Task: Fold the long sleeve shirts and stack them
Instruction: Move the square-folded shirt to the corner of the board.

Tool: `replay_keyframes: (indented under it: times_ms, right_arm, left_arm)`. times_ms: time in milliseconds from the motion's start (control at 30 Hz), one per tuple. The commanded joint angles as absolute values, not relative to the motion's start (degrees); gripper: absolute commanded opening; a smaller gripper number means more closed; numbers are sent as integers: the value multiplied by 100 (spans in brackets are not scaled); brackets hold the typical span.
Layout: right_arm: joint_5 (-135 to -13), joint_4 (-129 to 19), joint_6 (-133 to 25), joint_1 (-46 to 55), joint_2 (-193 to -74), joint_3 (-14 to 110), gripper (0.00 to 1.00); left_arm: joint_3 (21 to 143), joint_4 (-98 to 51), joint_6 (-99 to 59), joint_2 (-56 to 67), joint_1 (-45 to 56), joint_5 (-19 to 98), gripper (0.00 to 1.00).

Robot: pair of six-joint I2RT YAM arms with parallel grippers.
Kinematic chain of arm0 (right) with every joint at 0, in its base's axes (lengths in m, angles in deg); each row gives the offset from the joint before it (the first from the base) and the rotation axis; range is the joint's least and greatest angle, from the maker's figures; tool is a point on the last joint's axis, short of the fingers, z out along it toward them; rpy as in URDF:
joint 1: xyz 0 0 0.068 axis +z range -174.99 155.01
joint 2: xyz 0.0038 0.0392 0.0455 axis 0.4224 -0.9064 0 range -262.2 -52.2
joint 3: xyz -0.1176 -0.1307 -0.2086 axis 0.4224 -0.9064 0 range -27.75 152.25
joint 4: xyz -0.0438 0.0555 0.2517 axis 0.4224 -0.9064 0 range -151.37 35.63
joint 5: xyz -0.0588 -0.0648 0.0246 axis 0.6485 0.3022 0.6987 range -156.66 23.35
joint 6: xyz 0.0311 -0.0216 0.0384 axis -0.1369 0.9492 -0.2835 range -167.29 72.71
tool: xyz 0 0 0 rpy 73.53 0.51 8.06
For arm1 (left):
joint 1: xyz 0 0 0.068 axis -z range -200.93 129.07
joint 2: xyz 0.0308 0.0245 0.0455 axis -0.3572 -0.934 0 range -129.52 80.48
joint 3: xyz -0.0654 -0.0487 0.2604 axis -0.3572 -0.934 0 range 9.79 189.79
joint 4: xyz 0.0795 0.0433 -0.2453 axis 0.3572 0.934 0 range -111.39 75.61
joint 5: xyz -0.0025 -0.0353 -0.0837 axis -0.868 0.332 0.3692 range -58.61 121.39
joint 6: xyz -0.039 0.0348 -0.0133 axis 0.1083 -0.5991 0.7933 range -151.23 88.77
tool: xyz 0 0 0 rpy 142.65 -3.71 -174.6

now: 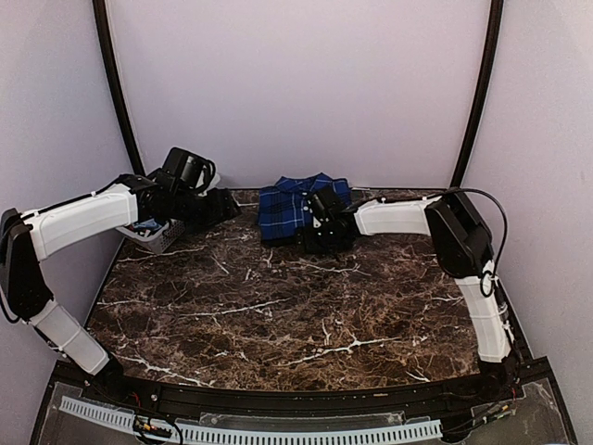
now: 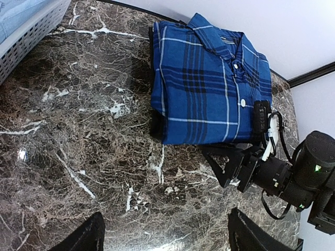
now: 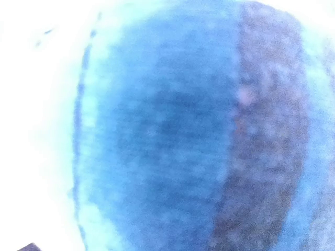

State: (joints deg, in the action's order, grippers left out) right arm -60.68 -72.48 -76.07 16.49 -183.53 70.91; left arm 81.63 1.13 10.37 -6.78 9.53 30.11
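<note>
The plaid shirt [image 2: 204, 89] lies folded and buttoned at the far middle of the marble table [image 1: 278, 306], collar toward the back wall. Its collar tag is too small to read. Only the left wrist view shows the black shirt [image 2: 155, 125], a dark edge beneath the plaid one; the white basket [image 2: 31, 36] holding pale blue cloth shows in the top external view too. The right wrist view is a blue blur. The right gripper [image 1: 320, 222] sits at the plaid's edge with its jaws spread apart. The left gripper [image 2: 165, 235] hovers released over bare marble.
</note>
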Motion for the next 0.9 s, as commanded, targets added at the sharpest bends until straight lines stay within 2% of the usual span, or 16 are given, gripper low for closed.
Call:
replay_keyframes:
  times_ms: [0, 433, 533, 633, 867]
  right_arm:
    - [-6489, -7515, -7774, 1554, -18964, 7851, 91]
    - [-7264, -7549, -7838, 1254, -20007, 9484, 92]
    - [-7468, -7515, -7909, 1219, -20151, 9701, 93]
    - [-7709, -7311, -7990, 1236, -20216, 9777, 98]
    - [-7872, -7224, -7878, 1228, -20222, 10011, 98]
  left_arm:
    - [8030, 179, 968, -373, 905, 3026, 80]
    - [7782, 181, 1029, -99, 895, 3055, 80]
    - [7730, 186, 1041, -55, 895, 3044, 80]
    - [7709, 176, 1045, -39, 895, 3026, 80]
    - [7710, 156, 1051, -38, 895, 3042, 80]
